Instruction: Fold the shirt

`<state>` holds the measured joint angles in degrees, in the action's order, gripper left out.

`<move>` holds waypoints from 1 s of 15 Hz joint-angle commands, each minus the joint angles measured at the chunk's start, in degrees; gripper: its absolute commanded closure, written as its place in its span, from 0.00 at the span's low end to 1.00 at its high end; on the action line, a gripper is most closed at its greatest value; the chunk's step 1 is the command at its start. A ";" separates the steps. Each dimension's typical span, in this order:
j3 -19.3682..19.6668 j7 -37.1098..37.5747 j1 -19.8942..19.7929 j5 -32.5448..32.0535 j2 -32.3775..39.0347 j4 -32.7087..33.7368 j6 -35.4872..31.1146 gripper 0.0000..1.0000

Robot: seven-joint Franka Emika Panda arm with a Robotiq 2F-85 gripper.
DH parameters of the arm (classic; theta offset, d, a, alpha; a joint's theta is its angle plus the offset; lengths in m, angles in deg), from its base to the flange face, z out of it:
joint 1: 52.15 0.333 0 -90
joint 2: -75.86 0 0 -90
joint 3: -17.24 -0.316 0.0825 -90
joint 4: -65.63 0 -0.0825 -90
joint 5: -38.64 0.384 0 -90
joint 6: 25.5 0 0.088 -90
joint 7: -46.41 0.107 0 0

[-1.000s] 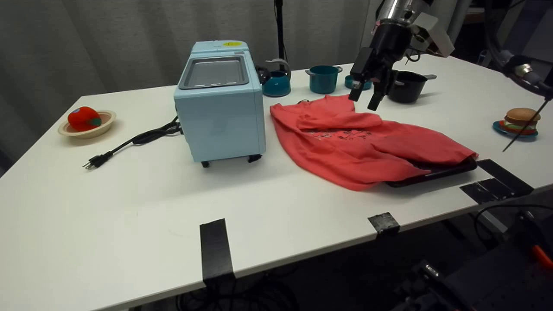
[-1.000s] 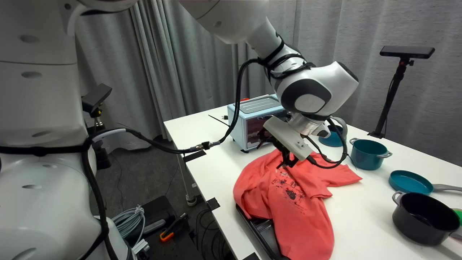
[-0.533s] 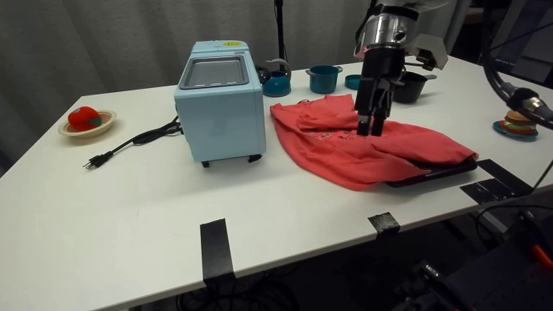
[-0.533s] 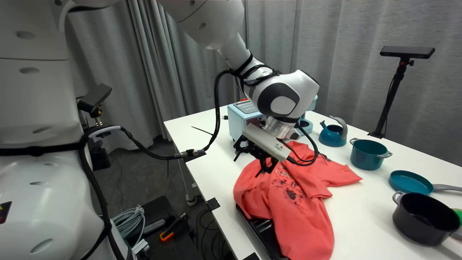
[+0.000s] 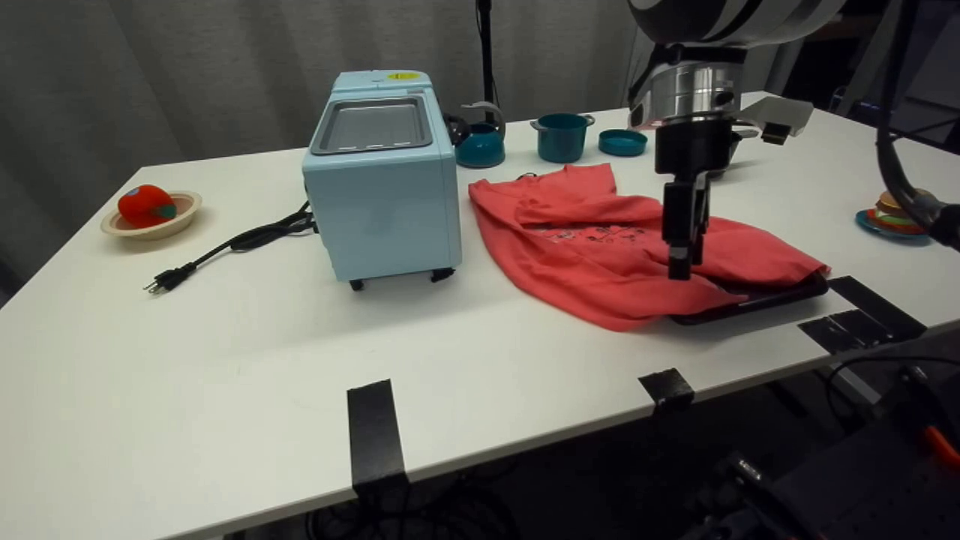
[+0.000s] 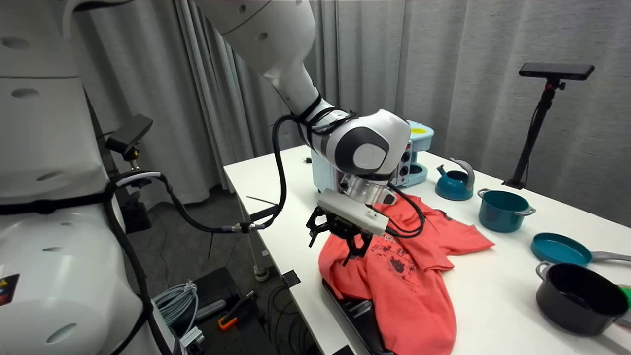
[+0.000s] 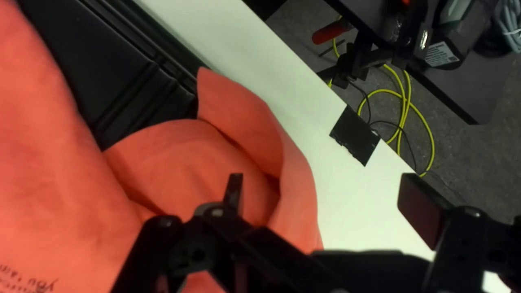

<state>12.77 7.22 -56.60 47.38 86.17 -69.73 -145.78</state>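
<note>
A: Claw (image 7: 325,197): what is it doing?

B: Hovering with nothing in its grasp, jaws standing well apart. In the wrist view the 9 o'clock finger is showing against cloth, the 3 o'clock one against bare table (image 7: 358,199). I'm seeing no contact; height I'm not able to judge.

A: Nearest cloth?

B: A curled edge (image 7: 299,175) of the shirt (image 6: 402,291) is lying just off the gap's centre, towards 10 o'clock. Sleeve or hem: can't tell.

A: The remainder?

B: In an exterior view the shirt is spreading, rumpled, from 2 round to 5 o'clock of the claw, resting on the table and partly draping over a black tray (image 7: 126,77), which is showing at 10 o'clock in the wrist view.

A: Handling estimate?

B: I'm expecting light, soft, limp fabric, hard to damage, bending wherever it isn't held. A deep pinch I'm trusting; a shallow one I'm suspecting of slipping.

A: Proposed hold?

B: I'm favouring that curled edge, one finger going either side, gathering every layer there. Risks I'm noting: catching only the top layer, scraping the table, dragging the tray along.
</note>
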 commanded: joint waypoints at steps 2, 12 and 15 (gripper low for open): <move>0.98 -1.41 0.41 -1.13 -1.76 -4.19 -1.89 0.00; 0.70 -1.43 0.49 -0.18 -1.54 -5.39 0.22 0.71; 0.71 -1.70 0.41 0.06 -1.90 -4.93 0.47 0.93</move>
<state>13.02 7.08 -56.60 47.21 86.09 -74.77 -146.51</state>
